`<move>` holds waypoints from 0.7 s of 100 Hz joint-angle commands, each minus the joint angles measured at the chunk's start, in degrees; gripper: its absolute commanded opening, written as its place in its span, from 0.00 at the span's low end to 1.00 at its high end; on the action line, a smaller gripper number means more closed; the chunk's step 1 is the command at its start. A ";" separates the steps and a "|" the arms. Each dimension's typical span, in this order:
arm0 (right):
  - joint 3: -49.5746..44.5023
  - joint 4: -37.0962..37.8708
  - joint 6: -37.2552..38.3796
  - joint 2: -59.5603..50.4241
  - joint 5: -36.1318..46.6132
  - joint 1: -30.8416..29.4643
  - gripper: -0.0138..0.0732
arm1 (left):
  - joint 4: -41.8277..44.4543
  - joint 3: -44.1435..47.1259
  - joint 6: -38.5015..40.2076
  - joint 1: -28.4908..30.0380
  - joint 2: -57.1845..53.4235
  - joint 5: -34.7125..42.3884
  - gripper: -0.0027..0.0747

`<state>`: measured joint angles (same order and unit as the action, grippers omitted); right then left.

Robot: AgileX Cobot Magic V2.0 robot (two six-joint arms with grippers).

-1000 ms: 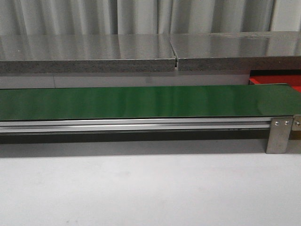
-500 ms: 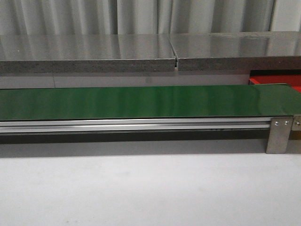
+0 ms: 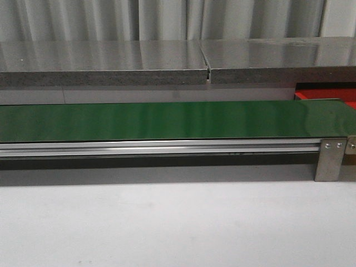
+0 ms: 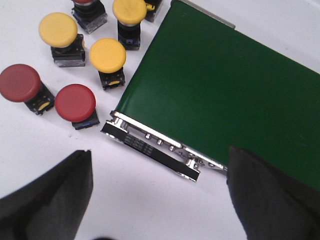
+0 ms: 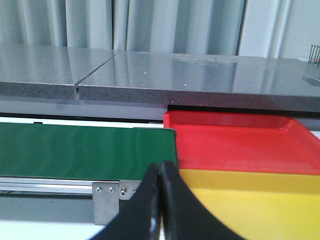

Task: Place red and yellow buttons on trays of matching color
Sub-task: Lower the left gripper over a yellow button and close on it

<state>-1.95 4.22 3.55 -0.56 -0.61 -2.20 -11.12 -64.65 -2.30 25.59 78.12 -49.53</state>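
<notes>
Six buttons at least are showing in the left wrist view, clustered on the white surface (image 4: pixel 150 200) just beside the end of the green belt (image 4: pixel 225 100): three yellow caps, e.g. one (image 4: pixel 107 55) nearest the belt, and red ones, e.g. (image 4: pixel 75 102) and (image 4: pixel 20 83), with another red cap cut off by the frame. None is sitting on the belt. Left gripper (image 4: pixel 160 200) is hovering above them, jaws spread wide, holding nothing.

Front view is showing only the belt (image 3: pixel 167 119) running bare across the surface, with a sliver of red tray (image 3: pixel 328 95) at its right end.

Right wrist view is taking in the red tray (image 5: pixel 240 145) and a yellow tray (image 5: pixel 250 200) side by side, just past the belt's end; what shows of both is carrying nothing. Right gripper (image 5: pixel 160 200) is waiting with jaws pressed together, empty.

Judgement: sorting is not yet begun; every visible button is waiting to be moved.
</notes>
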 commanded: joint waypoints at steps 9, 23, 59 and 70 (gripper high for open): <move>0.98 0.35 -0.37 -0.67 4.67 -0.30 0.02 | -1.15 -7.86 2.30 0.16 7.28 -0.26 0.72; 0.98 0.35 -0.37 -0.67 4.67 -0.30 0.02 | -0.78 -12.95 4.79 0.16 13.79 -0.70 0.72; 0.98 0.35 -0.37 -0.67 4.67 -0.30 0.02 | 5.69 -24.07 13.77 0.26 25.56 -6.22 0.72; 0.98 0.35 -0.37 -0.67 4.67 -0.30 0.02 | 5.69 -26.09 14.08 0.39 27.87 -6.73 0.71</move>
<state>-1.95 4.22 3.55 -0.56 -0.61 -2.20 -5.39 -87.64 10.57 25.69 107.40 -56.54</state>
